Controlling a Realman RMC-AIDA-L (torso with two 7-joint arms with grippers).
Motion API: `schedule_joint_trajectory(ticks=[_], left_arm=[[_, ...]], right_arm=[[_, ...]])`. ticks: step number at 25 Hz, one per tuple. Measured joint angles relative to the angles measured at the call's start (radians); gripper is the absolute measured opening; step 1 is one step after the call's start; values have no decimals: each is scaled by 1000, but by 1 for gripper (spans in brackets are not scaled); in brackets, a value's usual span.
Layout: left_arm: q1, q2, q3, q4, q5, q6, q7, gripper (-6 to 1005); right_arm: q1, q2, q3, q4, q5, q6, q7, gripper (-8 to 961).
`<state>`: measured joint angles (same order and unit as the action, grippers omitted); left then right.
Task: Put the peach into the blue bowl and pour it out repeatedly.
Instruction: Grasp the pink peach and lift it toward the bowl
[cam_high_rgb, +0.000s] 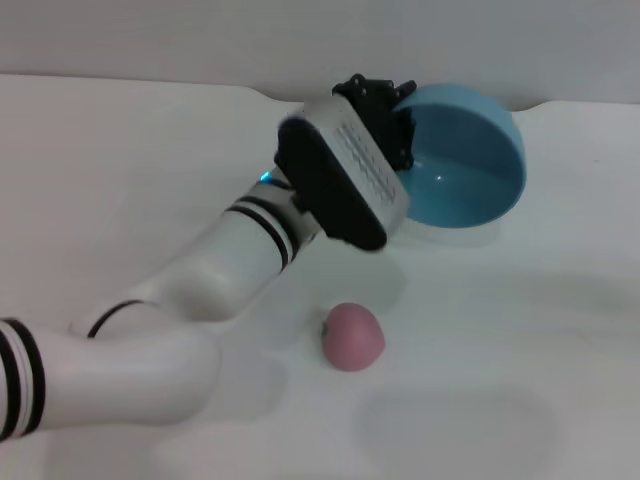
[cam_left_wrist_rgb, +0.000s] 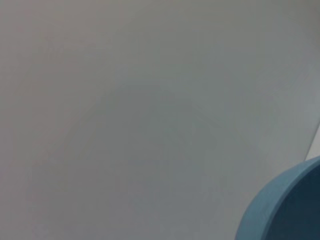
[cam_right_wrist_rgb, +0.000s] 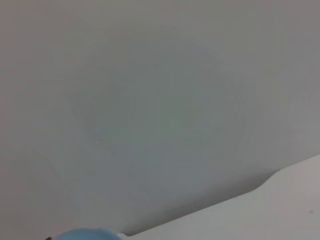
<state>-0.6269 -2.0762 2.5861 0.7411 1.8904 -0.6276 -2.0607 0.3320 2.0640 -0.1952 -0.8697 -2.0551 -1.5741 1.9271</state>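
The blue bowl (cam_high_rgb: 468, 165) is tipped on its side at the far middle of the white table, its empty inside facing me. My left gripper (cam_high_rgb: 388, 112) is at the bowl's left rim, shut on it and holding it tilted. The peach (cam_high_rgb: 352, 336), small and pink, lies on the table in front of the bowl, apart from it and from the arm. The bowl's rim also shows in a corner of the left wrist view (cam_left_wrist_rgb: 282, 210), and a sliver of it in the right wrist view (cam_right_wrist_rgb: 85, 234). My right gripper is out of view.
The white table (cam_high_rgb: 520, 380) runs to a far edge against a grey wall (cam_high_rgb: 200, 40). My left forearm (cam_high_rgb: 200, 290) stretches across the table's left half, from the near left to the bowl.
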Motion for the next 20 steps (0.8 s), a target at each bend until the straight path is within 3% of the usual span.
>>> schedule_joint_trajectory(ticks=[4, 9, 14, 17, 18, 19, 20], left_arm=[[-13, 6, -36, -5, 7, 27, -145, 0], [10, 11, -184, 2, 4, 118, -283, 0], [27, 17, -494, 35, 9, 449, -361, -1], [1, 22, -723, 36, 9, 753, -341, -1], [-16, 26, -873, 29, 11, 945, -312, -1], [-16, 26, -873, 29, 11, 945, -312, -1], [-19, 26, -932, 27, 15, 1018, -298, -1]], right_arm=[[12, 0, -4, 5, -5, -3, -19, 586], [25, -1, -75, 13, -7, 1, -46, 586], [59, 0, -189, 23, -7, 3, -113, 586], [100, -4, -264, 64, -7, 12, -145, 585], [130, -7, -325, 86, -8, 43, -156, 585], [130, -7, -325, 86, -8, 43, -156, 583], [143, -7, -361, 93, -8, 64, -158, 581]])
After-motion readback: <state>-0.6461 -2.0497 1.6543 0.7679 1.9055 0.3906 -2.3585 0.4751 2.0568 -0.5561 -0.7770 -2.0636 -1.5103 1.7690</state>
